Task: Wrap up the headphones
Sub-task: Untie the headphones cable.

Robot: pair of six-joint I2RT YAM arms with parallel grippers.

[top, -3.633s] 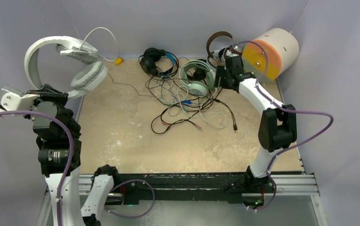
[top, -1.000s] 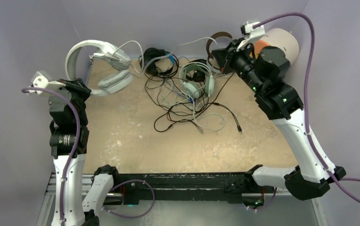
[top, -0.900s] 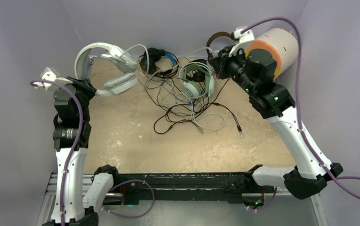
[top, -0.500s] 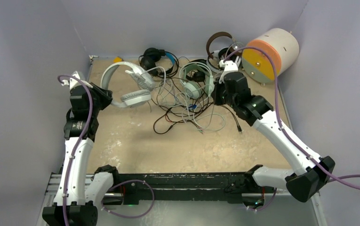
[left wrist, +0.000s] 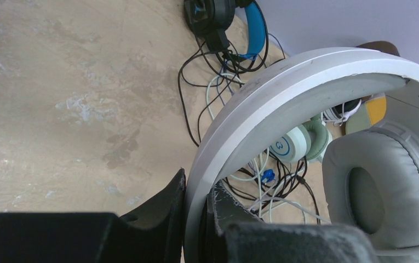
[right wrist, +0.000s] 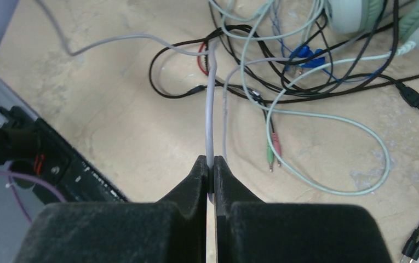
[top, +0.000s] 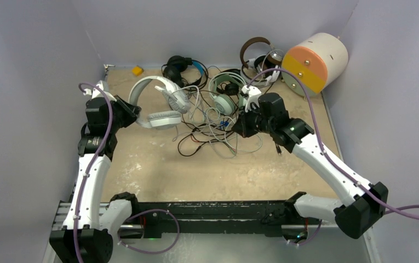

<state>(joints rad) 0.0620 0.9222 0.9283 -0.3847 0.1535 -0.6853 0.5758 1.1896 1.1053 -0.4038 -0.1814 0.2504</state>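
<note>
My left tool (left wrist: 196, 204) is clamped on the band of the white-grey headphones (top: 160, 104), left of centre in the top view. My right tool (right wrist: 210, 169) is closed on a thin grey cable (right wrist: 210, 109). It is probably from this headset, but the tangle (top: 212, 118) hides its path. I should wind it slowly around the band, with light tension, lifting it clear of that tangle.

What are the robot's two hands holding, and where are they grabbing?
The left gripper clamps the white headphones by the headband. The right gripper pinches a thin grey cable.
</note>
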